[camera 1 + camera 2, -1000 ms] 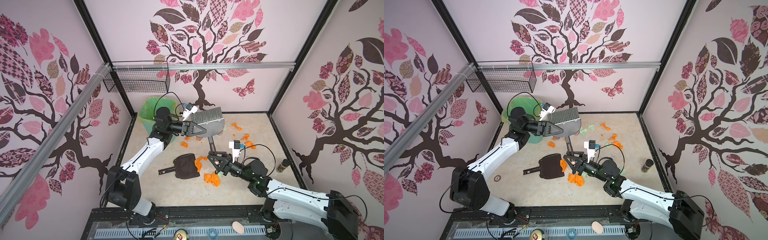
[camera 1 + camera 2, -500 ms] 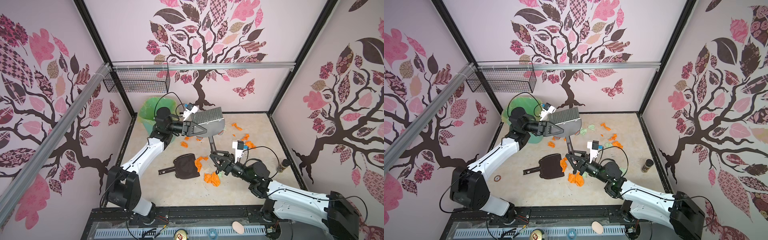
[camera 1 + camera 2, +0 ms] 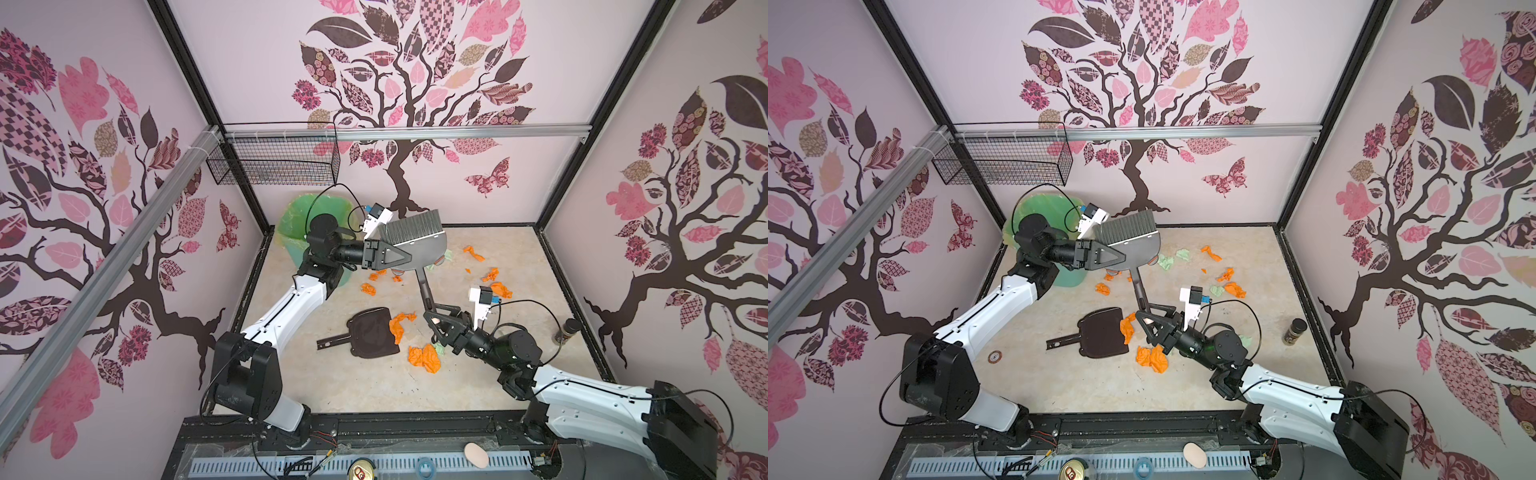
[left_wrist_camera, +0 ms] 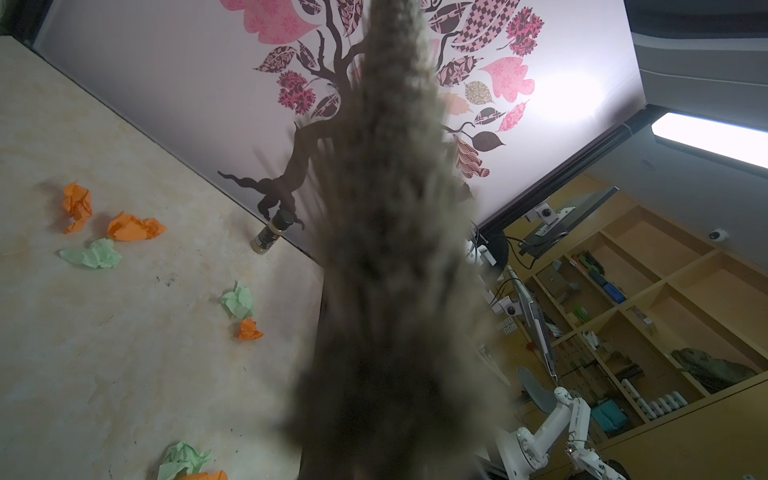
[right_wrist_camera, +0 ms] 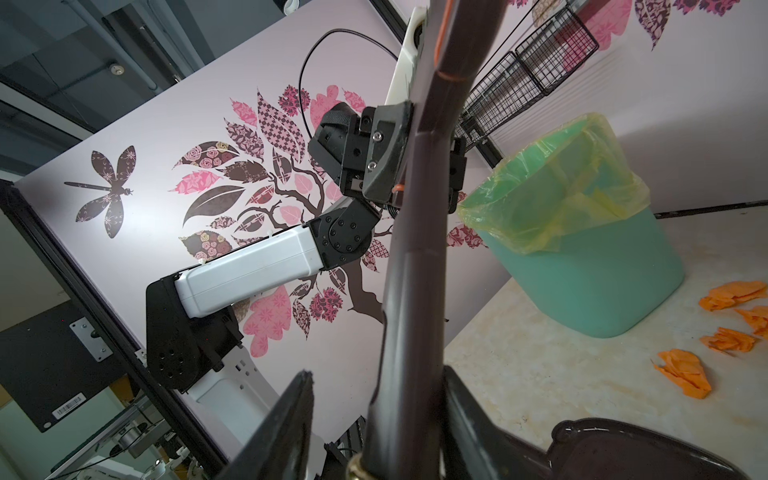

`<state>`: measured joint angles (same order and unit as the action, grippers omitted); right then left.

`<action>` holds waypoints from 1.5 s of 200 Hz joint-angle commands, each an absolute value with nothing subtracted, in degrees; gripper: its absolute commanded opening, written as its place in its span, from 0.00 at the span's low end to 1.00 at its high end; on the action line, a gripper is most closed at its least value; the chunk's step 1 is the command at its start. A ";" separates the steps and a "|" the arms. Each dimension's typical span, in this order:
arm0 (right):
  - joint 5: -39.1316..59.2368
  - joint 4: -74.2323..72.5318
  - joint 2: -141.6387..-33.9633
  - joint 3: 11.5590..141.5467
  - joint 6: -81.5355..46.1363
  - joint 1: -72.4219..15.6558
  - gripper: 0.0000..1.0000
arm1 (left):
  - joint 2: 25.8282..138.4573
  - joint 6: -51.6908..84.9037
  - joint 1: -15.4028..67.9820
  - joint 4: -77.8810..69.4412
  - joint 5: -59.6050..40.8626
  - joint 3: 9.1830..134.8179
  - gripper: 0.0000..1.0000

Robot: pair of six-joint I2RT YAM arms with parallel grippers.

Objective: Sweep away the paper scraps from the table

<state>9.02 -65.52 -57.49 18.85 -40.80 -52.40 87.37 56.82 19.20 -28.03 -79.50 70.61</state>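
Paper scraps (image 5: 685, 376) near bin (image 5: 582, 282), right wrist view

The paper scraps (image 3: 424, 359) are wrinkly and matt, the marbled table (image 3: 374, 390) smooth. The brush (image 3: 419, 249) is glossy dark plastic with soft grey bristles. The matt plastic bin (image 5: 582, 282) has a thin shiny liner (image 5: 552, 195).

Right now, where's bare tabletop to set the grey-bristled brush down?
Widest free patch: front strip of the beige marble table, between the black dustpan and the front rail. Also the right-edge strip, between the back wall and the dark-capped jar. Crowded: orange and green paper scraps from the teal bin across the middle.
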 commanded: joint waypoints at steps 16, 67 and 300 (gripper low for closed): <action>10.74 -73.71 -62.27 22.23 -41.92 -53.12 0.48 | 86.81 57.57 18.90 -31.95 -77.17 70.84 0.00; 6.51 -84.13 -64.96 20.44 -40.90 -54.07 0.45 | 85.69 59.37 18.09 -33.57 -74.69 68.22 0.00; -4.95 -96.40 -74.22 29.17 -31.64 -57.22 0.59 | 70.74 61.41 15.56 -28.08 -49.54 54.67 0.00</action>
<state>-5.96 -88.64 -75.37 24.51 -35.44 -56.82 70.85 65.67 15.57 -28.62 -51.59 56.75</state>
